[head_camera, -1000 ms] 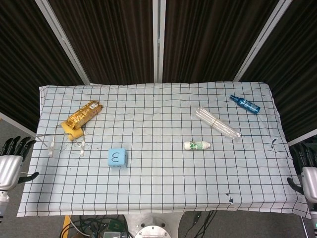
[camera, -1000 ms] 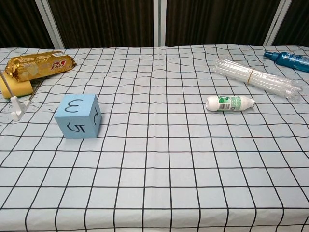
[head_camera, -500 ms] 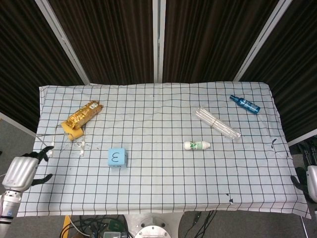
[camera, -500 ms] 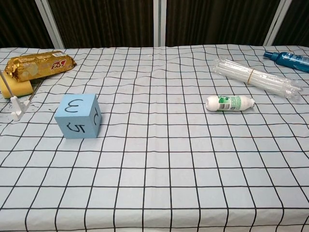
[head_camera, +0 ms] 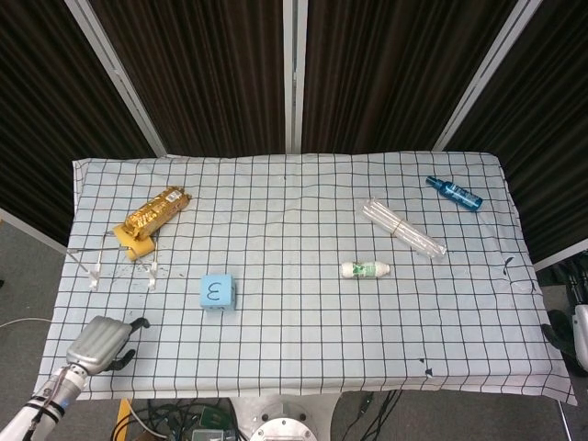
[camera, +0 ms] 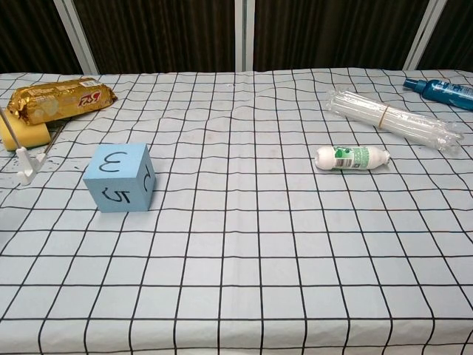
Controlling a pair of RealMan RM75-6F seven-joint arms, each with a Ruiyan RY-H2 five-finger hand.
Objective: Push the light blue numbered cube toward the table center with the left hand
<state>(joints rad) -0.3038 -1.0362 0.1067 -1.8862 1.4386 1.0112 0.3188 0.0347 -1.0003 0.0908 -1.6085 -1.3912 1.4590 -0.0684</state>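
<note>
Showing left hand (head_camera: 97,342), head view only

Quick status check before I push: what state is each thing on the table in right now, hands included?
light blue numbered cube: resting on table, 3 on top, untouched
left hand: over the near-left table corner, holding nothing, apart from cube
right hand: at right edge, mostly out of view
small white bottle: lying on its side
blue spray bottle: lying down

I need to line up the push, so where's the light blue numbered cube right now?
In the head view the light blue cube sits on the table's left half toward the front, right of the white clips, with the left hand near the front-left edge, not touching it.
</note>
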